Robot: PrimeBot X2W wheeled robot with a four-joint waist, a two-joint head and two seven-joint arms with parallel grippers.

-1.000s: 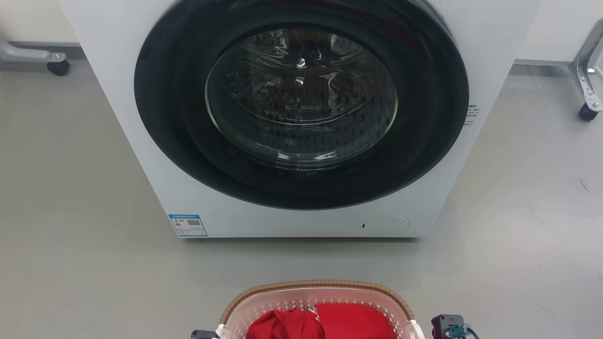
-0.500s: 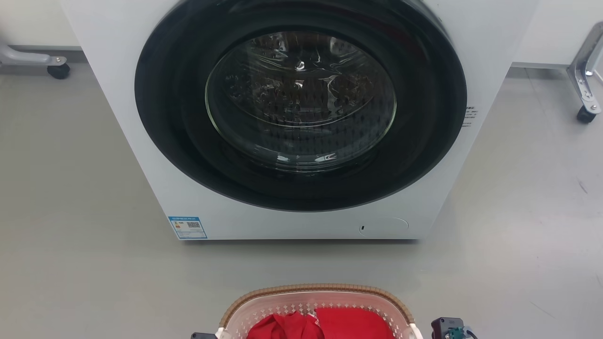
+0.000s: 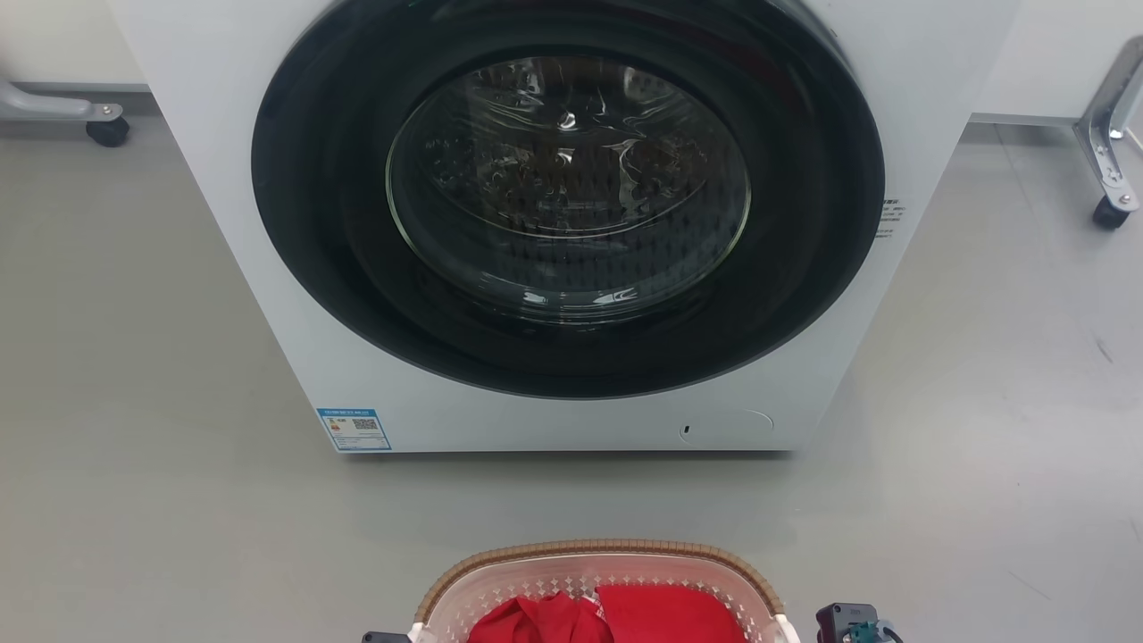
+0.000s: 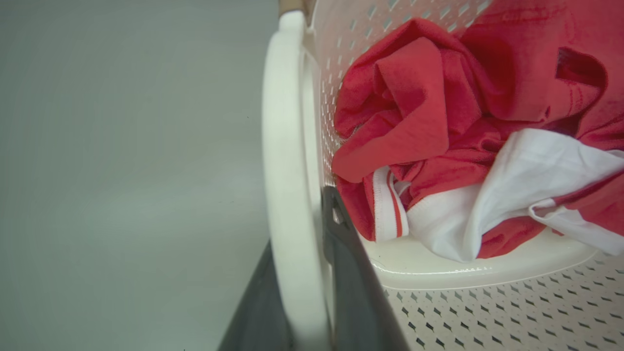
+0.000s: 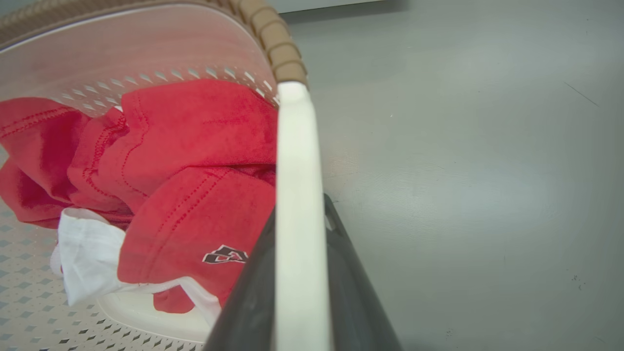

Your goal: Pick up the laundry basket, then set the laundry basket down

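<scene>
The laundry basket [image 3: 598, 546], cream and perforated with a brown woven-look rim, sits at the bottom middle of the head view with red clothes [image 3: 625, 614] in it. In the left wrist view my left gripper [image 4: 300, 229] is shut on one white side handle [image 4: 282, 122], one dark finger on each side of it. My right gripper [image 5: 300, 209] is shut the same way on the other white handle [image 5: 297, 146]. Red and white garments [image 5: 195, 146] lie inside the basket. Whether its base touches the floor is hidden.
A white washing machine [image 3: 268, 268] with a shut round glass door [image 3: 571, 187] stands straight ahead, a strip of grey floor [image 3: 580, 496] between it and the basket. Metal legs on castors stand at the far left [image 3: 107, 129] and far right [image 3: 1112, 210].
The basket's rim sits slightly lower in the head view than a second ago. The whole view has shifted a little. Both grippers keep their hold on the handles.
</scene>
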